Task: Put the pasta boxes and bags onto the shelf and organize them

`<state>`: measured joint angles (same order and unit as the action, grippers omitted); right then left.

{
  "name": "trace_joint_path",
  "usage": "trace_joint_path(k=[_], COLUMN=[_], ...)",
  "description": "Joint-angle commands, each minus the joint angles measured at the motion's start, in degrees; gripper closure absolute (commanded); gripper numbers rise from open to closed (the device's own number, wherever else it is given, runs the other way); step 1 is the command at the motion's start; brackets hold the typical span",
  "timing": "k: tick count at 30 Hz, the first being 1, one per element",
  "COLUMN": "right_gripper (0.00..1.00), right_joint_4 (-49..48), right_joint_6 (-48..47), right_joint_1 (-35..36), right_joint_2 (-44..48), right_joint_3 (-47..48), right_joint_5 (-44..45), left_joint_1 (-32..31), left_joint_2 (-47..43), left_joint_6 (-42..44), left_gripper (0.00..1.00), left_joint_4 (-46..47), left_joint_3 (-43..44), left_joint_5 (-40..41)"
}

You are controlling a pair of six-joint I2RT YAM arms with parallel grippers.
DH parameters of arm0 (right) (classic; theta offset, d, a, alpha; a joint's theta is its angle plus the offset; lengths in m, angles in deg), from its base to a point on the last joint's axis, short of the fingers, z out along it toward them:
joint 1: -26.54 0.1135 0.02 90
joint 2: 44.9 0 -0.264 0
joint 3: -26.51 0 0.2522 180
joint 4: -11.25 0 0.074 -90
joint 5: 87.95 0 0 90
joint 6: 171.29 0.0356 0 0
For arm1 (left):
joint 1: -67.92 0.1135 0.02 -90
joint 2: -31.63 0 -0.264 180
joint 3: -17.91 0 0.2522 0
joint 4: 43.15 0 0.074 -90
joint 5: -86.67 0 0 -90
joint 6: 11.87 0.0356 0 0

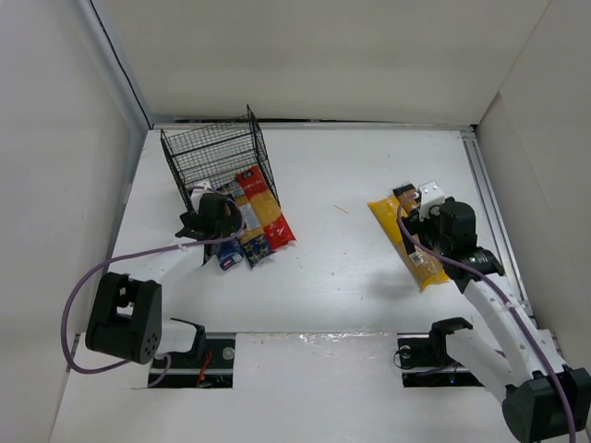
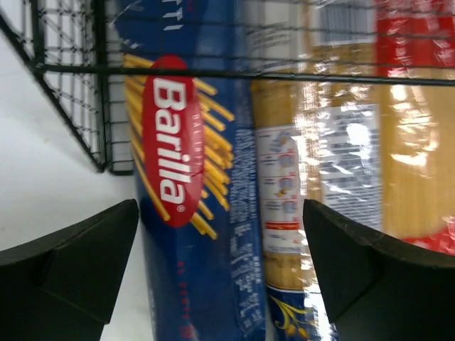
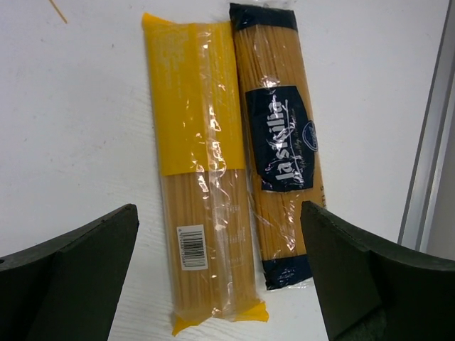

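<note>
The black wire shelf (image 1: 217,157) stands at the back left, and its bars show in the left wrist view (image 2: 71,71). Three packs lie side by side with their far ends under it: a dark blue box (image 2: 192,213), a clear tan-labelled bag (image 2: 313,177) and a red-and-yellow bag (image 1: 266,214). My left gripper (image 1: 214,214) hovers open over the blue box and the clear bag (image 2: 220,270). A yellow bag (image 3: 199,163) and an orange-yellow bag with a black label (image 3: 281,142) lie side by side at the right. My right gripper (image 1: 448,226) hovers open above their middles.
A metal rail (image 3: 426,142) runs along the table's right edge close to the black-labelled bag. White walls enclose the table on three sides. A small splinter (image 1: 342,209) lies mid-table.
</note>
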<state>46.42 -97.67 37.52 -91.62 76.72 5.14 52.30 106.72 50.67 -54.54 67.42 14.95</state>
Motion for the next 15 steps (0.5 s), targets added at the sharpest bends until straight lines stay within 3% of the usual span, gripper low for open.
trace_joint_path(k=[1, 7, 11, 15], right_gripper=[0.0, 0.0, 0.0, 0.0], right_joint_4=[-1.63, 4.68, 8.65, 8.03], right_joint_6=[-0.84, -2.95, -4.1, -4.1], right_joint_1=[0.53, 0.53, 0.53, 0.0], right_joint_2=[-1.79, -12.68, -21.82, -28.16], right_joint_3=[-0.32, 2.83, 5.65, 6.88], right_joint_5=[-1.51, -8.01, -6.61, -7.22], left_joint_1=[0.06, 0.06, -0.72, -2.49], left_joint_2=[-2.31, -10.65, -18.29, -23.58], left_joint_6=[-0.3, -0.84, -0.84, -6.19], left_gripper=[0.0, 0.0, 0.0, 0.0], left_joint_4=[2.11, -1.75, -7.71, -12.21], left_joint_3=[2.32, 1.17, 1.78, 2.31], left_joint_5=[-3.43, -5.19, -6.33, -4.22])
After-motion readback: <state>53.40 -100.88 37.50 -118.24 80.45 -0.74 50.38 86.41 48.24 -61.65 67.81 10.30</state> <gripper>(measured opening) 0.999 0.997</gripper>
